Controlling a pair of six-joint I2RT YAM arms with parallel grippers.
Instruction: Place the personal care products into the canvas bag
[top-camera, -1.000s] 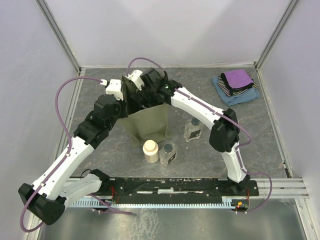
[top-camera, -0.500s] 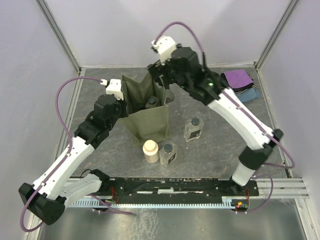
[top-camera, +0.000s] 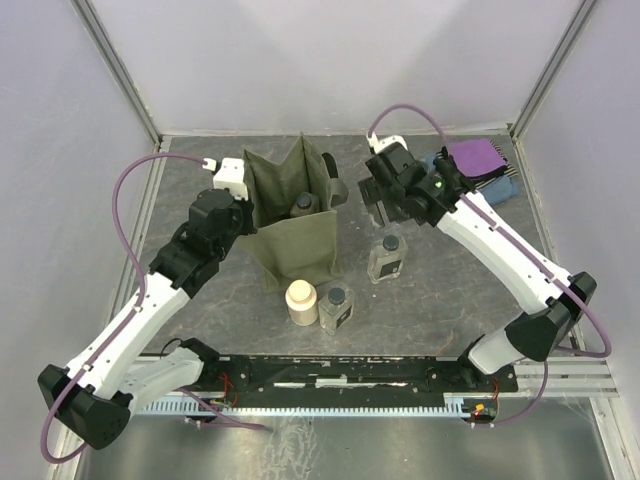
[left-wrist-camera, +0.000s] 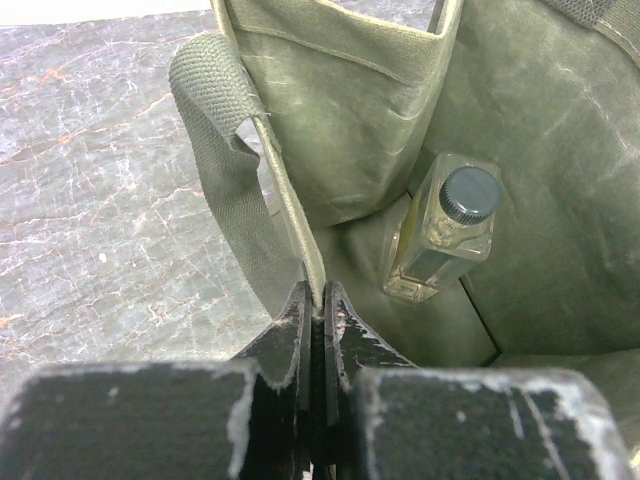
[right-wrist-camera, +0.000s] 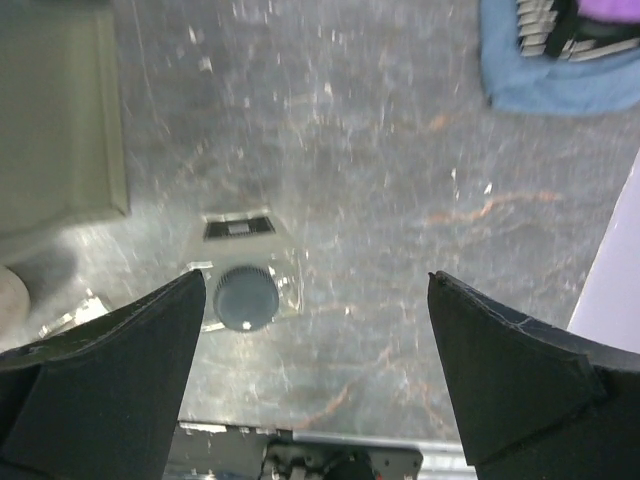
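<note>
One glass bottle (left-wrist-camera: 446, 232) sits inside the canvas bag (top-camera: 296, 222); a second bottle (top-camera: 387, 257), third bottle (top-camera: 337, 308) and cream jar (top-camera: 301, 302) stand on the table (top-camera: 450, 300) beside the bag. Left end effector (left-wrist-camera: 317, 305) clamps the bag's rim; right end effector (right-wrist-camera: 316, 280), wide open and empty, hovers beside the bag.

Canvas bag (top-camera: 300, 250) gapes open above; left hand (left-wrist-camera: 318, 298) crowds its rim.

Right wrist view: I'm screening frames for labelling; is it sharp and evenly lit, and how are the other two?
Right wrist: the right fingers are dark and soft, the table shows pale glare, the standing bottle slightly blurred. Left wrist: the left fingers blurred, the bagged bottle crisp inside the shaded canvas bag. Top external: evenly lit, sharp.
</note>
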